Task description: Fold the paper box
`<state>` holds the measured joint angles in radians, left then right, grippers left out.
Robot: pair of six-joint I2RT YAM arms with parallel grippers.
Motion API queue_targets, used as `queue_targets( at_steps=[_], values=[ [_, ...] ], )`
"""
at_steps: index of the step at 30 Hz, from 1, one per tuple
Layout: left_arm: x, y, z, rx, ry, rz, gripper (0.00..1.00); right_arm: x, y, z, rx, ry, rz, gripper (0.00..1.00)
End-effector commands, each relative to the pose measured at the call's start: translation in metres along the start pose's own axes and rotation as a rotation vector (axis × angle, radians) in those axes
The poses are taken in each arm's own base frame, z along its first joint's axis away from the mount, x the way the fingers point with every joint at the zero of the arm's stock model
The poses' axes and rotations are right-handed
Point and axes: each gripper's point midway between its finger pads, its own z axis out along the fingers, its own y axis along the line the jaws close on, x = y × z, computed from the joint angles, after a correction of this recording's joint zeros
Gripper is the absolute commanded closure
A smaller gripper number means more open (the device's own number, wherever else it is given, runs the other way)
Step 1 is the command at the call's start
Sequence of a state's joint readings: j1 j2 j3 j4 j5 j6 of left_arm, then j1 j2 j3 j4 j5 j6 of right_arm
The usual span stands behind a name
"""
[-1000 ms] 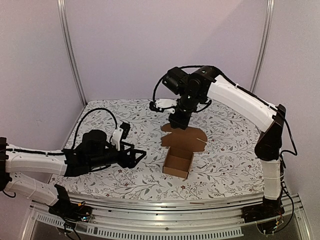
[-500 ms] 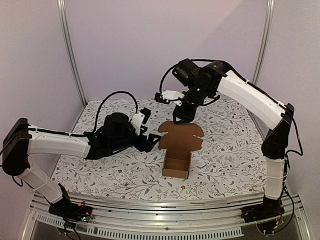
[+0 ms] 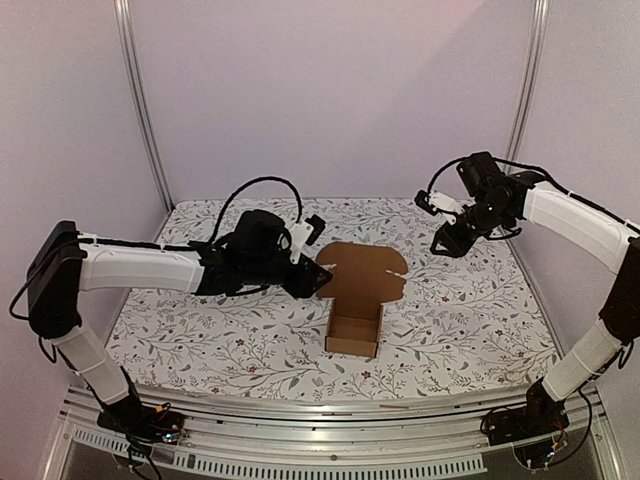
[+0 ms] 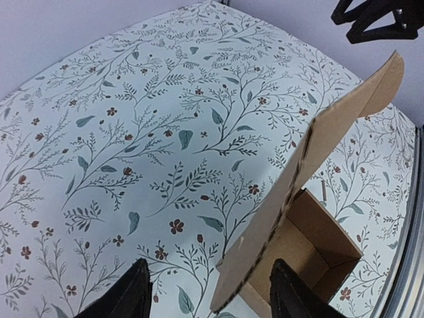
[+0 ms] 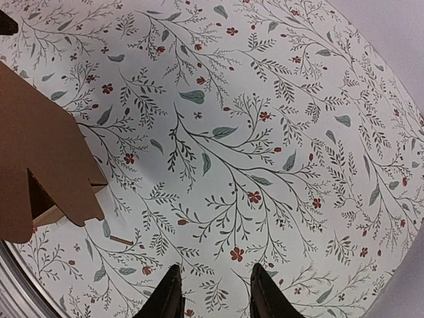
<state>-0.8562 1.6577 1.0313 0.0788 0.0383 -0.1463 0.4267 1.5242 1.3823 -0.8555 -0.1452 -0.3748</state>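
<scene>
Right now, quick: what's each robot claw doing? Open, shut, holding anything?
Left gripper: open, fingers either side of the paper box lid edge, no grip visible.
Right gripper: open, holding nothing, above the floral tablecloth.

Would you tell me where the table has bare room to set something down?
Bare cloth: right of the paper box to the table edge, and front-left, nearer than the left arm. Crowded: the upright lid's left edge, where the left claw straddles it.
</scene>
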Motion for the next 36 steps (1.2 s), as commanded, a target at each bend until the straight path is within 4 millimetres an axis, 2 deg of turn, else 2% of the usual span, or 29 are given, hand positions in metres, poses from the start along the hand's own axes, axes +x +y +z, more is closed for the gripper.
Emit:
queue_targets(
  at_steps=[1, 5, 9, 11, 18, 25, 31, 34, 36],
  values=[
    [0.018, -0.002, 0.003, 0.024, 0.08, -0.005, 0.41, -0.008, 0.005, 0.029, -0.077, -0.043, 0.006, 0.68],
    [0.019, -0.008, 0.008, 0.053, 0.09, -0.014, 0.53, -0.003, 0.017, 0.051, -0.165, -0.023, 0.04, 0.71],
    [0.016, -0.016, 0.016, 0.079, 0.093, -0.028, 0.69, 0.001, 0.029, 0.061, -0.216, -0.012, 0.06, 0.76],
    [0.022, -0.021, 0.017, 0.085, 0.128, -0.038, 0.76, 0.005, 0.041, 0.063, -0.251, 0.007, 0.056, 0.78],
    [0.017, -0.031, 0.022, 0.072, 0.126, -0.056, 0.91, 0.025, 0.095, 0.061, -0.414, 0.081, 0.019, 0.82],
    [0.01, -0.039, 0.035, 0.059, 0.114, -0.084, 1.0, 0.026, 0.113, 0.058, -0.495, 0.106, 0.085, 0.83],
    [0.01, -0.042, 0.046, 0.041, 0.104, -0.1, 1.0, 0.035, 0.118, 0.061, -0.523, 0.168, 0.164, 0.78],
    [0.007, -0.041, 0.043, 0.039, 0.096, -0.052, 1.0, 0.041, 0.114, 0.051, -0.536, 0.173, 0.106, 0.75],
    [0.007, -0.038, 0.042, 0.037, 0.093, 0.007, 1.0, 0.043, 0.115, 0.036, -0.597, 0.126, 0.017, 0.71]
  ],
)
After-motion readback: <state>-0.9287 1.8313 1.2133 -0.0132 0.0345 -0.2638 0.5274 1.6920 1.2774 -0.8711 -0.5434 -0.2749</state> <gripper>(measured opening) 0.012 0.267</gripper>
